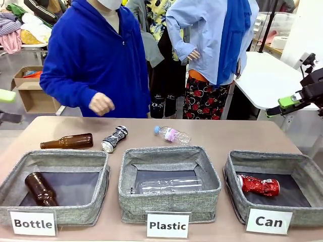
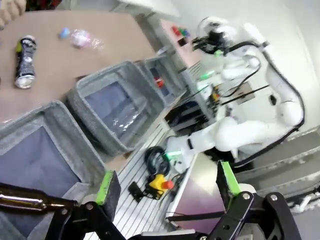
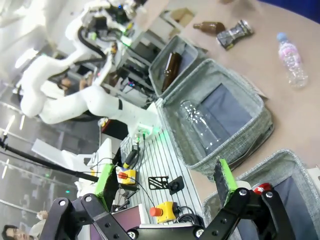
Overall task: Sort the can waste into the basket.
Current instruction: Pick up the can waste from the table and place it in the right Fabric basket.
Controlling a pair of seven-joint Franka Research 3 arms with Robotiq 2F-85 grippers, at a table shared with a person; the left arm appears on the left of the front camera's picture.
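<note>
2 white arms of rounded jointed segments, right arm with black cables along it, left arm likewise white, left gripper and right gripper of black linkage bars with silver pivot screws, 2 green pads each, person in blue hooded top

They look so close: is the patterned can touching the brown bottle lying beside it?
Apart. The front view shows a strip of table between the patterned can and the brown bottle.
</note>
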